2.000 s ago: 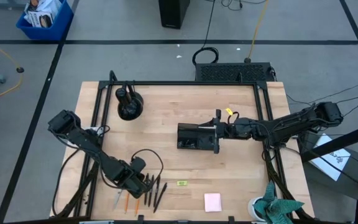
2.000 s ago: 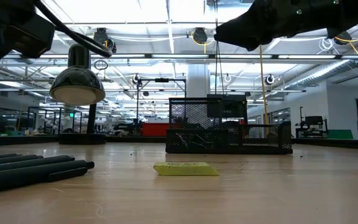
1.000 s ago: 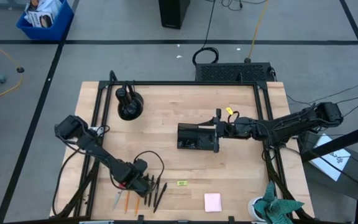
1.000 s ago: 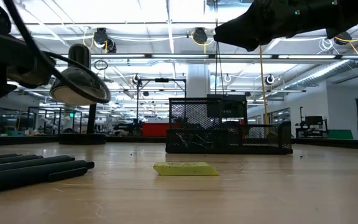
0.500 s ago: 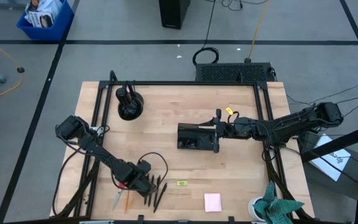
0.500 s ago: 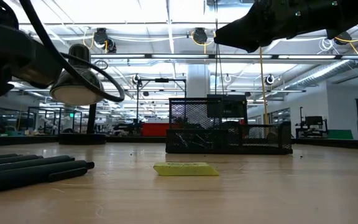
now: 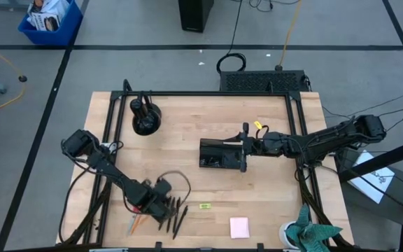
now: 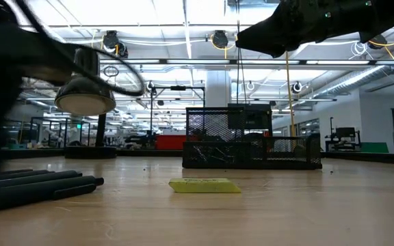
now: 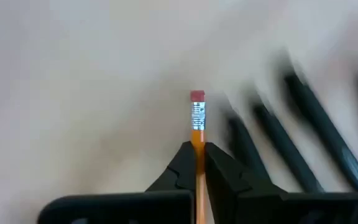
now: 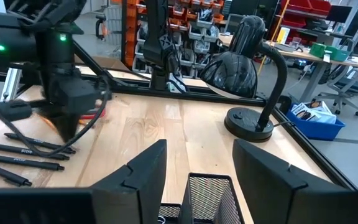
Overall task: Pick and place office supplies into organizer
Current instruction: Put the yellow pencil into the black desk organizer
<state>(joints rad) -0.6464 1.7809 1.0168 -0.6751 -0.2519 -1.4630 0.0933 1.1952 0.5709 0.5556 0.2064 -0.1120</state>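
Left gripper [image 9: 197, 163] clamped on the orange pencil [image 9: 197, 124], near the table's front-left corner beside the black pens [image 7: 177, 218]. Right gripper [image 10: 194, 168] spread apart, apparently empty, over the organizer [image 7: 222, 154] mid-table.

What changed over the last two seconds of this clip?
The left end effector moved down onto the supplies at the table's near-left corner and shut on the orange pencil. The right end effector, above the organizer, the pens and the pink notepad stayed put.
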